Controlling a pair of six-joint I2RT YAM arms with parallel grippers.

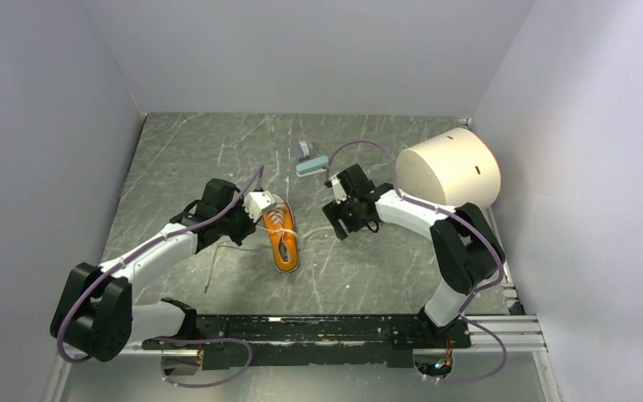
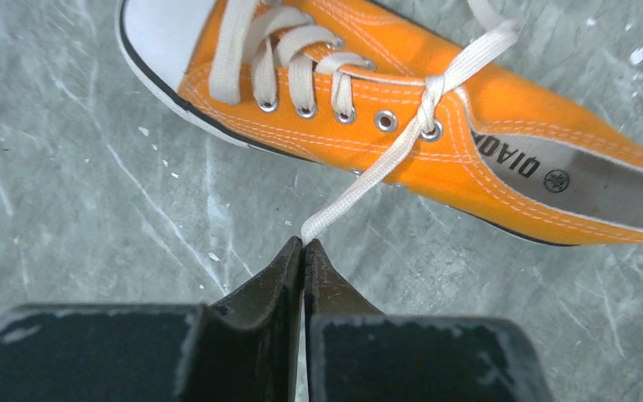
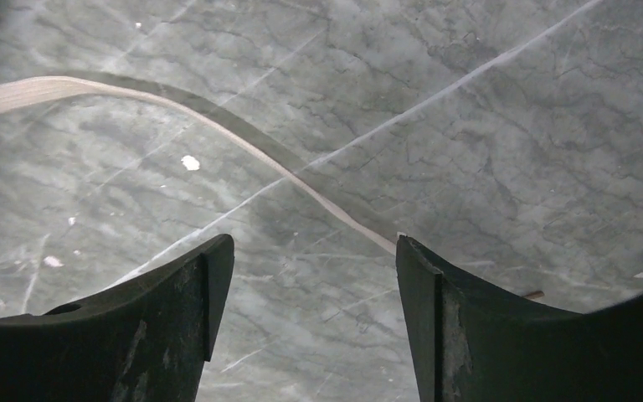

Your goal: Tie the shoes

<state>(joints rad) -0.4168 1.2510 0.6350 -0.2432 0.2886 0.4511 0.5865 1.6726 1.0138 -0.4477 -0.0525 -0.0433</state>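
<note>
One lace (image 2: 368, 176) (taut) in left gripper (image 2: 303, 246)

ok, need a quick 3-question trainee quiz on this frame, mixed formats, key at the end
1. True or false: the left pincer is shut on a lace of the orange sneaker.
2. Pick one. The right pincer is: A) shut on a lace; B) open, gripping nothing; C) clamped on the sneaker's heel.
3. Short answer: how many sneakers lie on the table?

Key: 1 true; 2 B; 3 one.
</note>
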